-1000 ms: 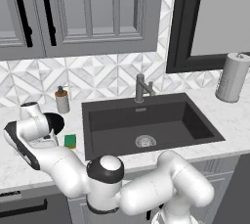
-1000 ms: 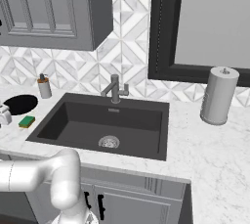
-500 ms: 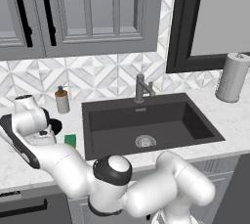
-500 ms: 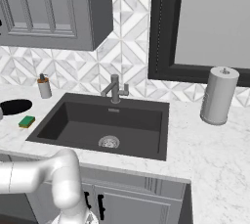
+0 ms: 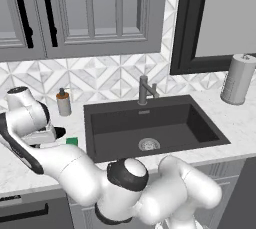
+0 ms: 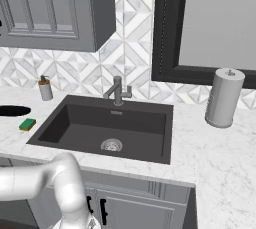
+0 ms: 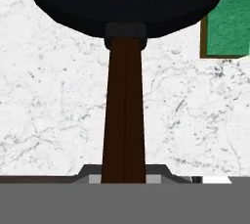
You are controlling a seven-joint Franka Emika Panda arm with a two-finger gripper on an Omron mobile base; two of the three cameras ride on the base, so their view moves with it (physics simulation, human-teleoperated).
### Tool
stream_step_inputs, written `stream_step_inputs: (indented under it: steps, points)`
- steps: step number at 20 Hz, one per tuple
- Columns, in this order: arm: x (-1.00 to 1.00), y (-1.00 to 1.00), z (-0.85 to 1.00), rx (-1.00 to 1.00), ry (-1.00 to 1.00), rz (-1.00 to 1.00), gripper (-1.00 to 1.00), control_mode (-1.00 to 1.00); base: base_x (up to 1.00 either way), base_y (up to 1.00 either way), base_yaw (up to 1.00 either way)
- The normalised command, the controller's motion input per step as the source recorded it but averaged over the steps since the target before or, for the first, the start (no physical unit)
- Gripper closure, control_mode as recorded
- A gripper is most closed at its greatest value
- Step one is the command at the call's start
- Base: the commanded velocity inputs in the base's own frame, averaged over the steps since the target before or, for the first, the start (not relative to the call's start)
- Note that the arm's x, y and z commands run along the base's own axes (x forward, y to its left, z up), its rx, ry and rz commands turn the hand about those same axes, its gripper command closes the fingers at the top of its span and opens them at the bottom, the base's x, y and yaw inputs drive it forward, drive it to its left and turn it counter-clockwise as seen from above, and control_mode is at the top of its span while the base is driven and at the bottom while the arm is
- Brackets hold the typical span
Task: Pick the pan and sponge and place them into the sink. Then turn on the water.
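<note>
In the hand view the jaws (image 7: 124,178) are closed on the pan's (image 7: 124,3) brown handle, which runs from 6 o'clock straight up to the black bowl at 12. The sponge (image 7: 227,25) lies green side up on the marble surface (image 7: 53,105) at 2 o'clock, just beside the bowl. From the right base view, pan (image 6: 13,110) and sponge (image 6: 27,123) sit at 9 o'clock, left of the sink (image 6: 90,133). Beyond it at 12 stands the faucet (image 6: 117,90). A soap bottle (image 6: 45,89) stands at 10, a paper roll (image 6: 224,98) at 3.
</note>
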Motion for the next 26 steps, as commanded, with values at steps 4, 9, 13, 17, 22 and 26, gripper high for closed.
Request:
stream_step_inputs:
  steps: [4, 9, 13, 17, 22, 26]
  points:
    - [-0.14, -0.12, 0.50, 0.00, -0.20, -0.01, 1.00, -1.00, 0.00, 0.00, 0.00]
    - [-0.06, -0.06, 0.42, 0.00, -0.26, -0.02, 1.00, -1.00, 0.00, 0.00, 0.00]
    - [-0.05, -0.09, 0.39, 0.00, -0.25, -0.02, 1.00, -1.00, 0.00, 0.00, 0.00]
    - [-0.02, -0.36, 0.35, 0.00, -0.03, -0.14, 1.00, -1.00, 0.00, 0.00, 0.00]
    - [0.00, -0.69, 0.06, 0.00, 0.03, -0.32, 1.00, -1.00, 0.00, 0.00, 0.00]
    - [0.00, -0.67, 0.00, 0.00, 0.00, -0.37, 1.00, -1.00, 0.00, 0.00, 0.00]
